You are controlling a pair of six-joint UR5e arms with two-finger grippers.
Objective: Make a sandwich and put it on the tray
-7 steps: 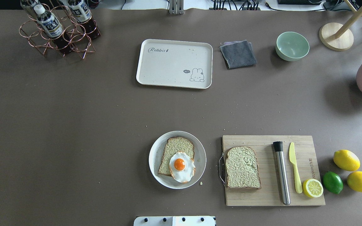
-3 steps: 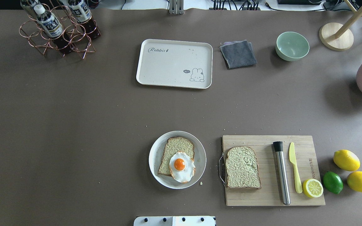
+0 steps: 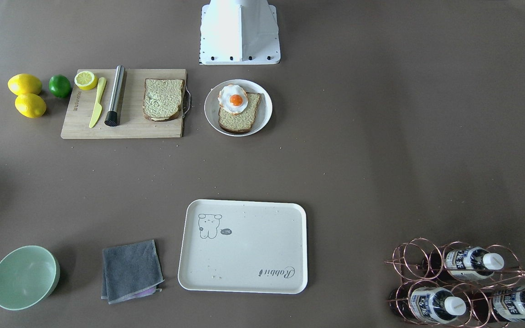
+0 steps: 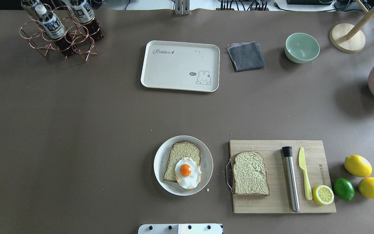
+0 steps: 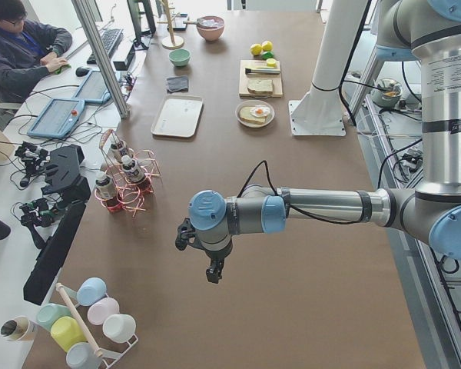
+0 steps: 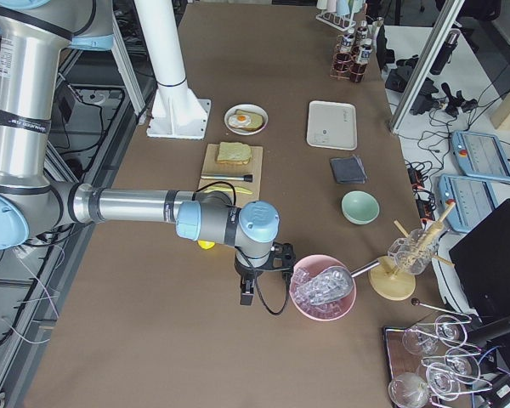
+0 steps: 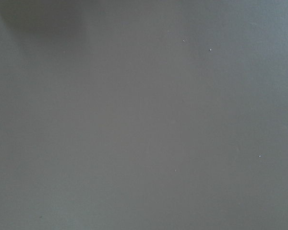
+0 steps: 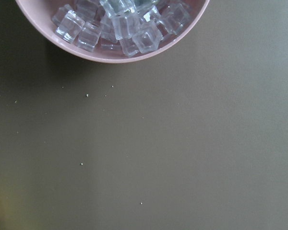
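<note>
Step in hand, as I judge it: the open of the assembly. Neither arm is on the food.

- Left gripper: hangs over bare table; cannot tell whether its fingers are apart or together. Plate lies well apart from it, far up the table.
- Right gripper: just beside the pink ice bowl; finger state likewise cannot be told.
- Lower slice is on the plate, egg on top. Second slice lies on the cutting board, beyond the right gripper. Tray is bare, farther off.

Next move likely calls for the right arm to reach the second slice, pinch its crust edge and lay it squarely over the egg.

Surface: matte brown, crumb-speckled. Room: an operator sits at a side desk.
</note>
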